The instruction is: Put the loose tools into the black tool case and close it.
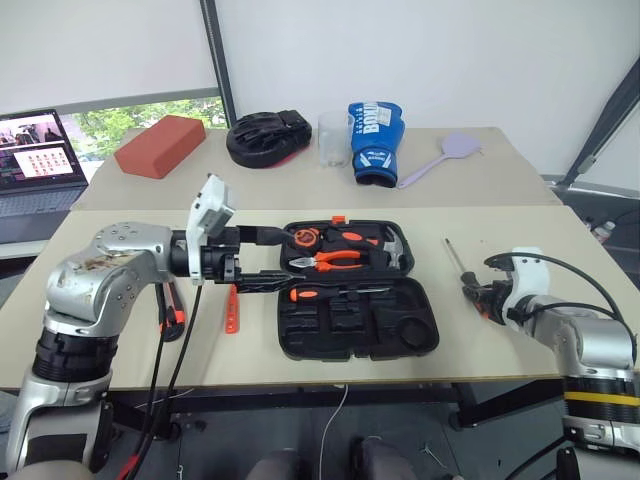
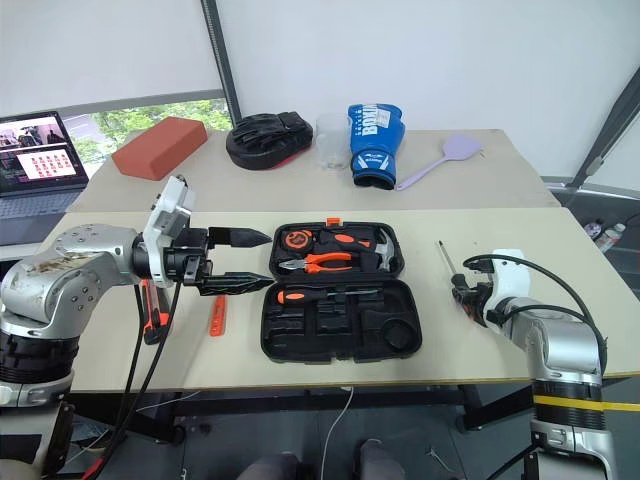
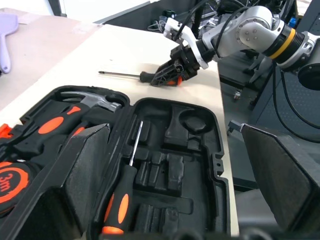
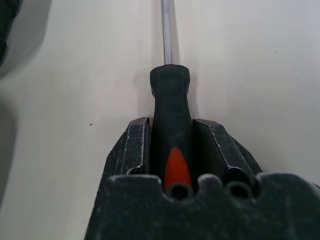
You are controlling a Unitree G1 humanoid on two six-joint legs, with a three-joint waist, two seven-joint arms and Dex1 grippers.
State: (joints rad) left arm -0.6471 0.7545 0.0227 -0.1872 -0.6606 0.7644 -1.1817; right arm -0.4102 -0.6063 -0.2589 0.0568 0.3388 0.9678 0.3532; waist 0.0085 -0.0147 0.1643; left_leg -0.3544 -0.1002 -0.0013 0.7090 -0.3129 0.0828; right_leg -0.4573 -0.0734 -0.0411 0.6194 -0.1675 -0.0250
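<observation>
1. Where the near edge of the worktop (image 1: 230,370) runs, the black tool case (image 1: 357,322) lies open and flat, its near half showing mostly bare moulded recesses.
2. One long screwdriver (image 1: 325,292) with an orange-black handle lies in the case along the hinge line, between the two halves.
3. The far half of the case holds the orange-handled pliers (image 1: 335,260), a hammer (image 1: 392,245) and a tape measure (image 1: 304,238); a small orange latch (image 1: 338,219) sits at the far rim.
4. The left claw (image 1: 262,258) hangs well above the worktop at the case's left side, pointing toward it, its two black fingers spread wide apart with nothing between them.
5. Below that arm, an orange-black utility knife (image 1: 173,310) and a small orange tester pen (image 1: 232,308) lie on the worktop left of the case.
6. The right claw (image 4: 171,137) rests low on the worktop, well right of the case, its fingers closed against the black-and-orange handle of the second screwdriver (image 1: 459,263).
7. That screwdriver's shaft lies on the worktop and points away from the robot.
8. On the far worktop stand a red brick-like block (image 1: 160,146), a black padded mitt (image 1: 266,137), a clear cup (image 1: 335,138), a blue boxing glove (image 1: 375,142) and a lilac brush (image 1: 442,160).
9. A laptop (image 1: 38,160) stands open at the far left.
</observation>
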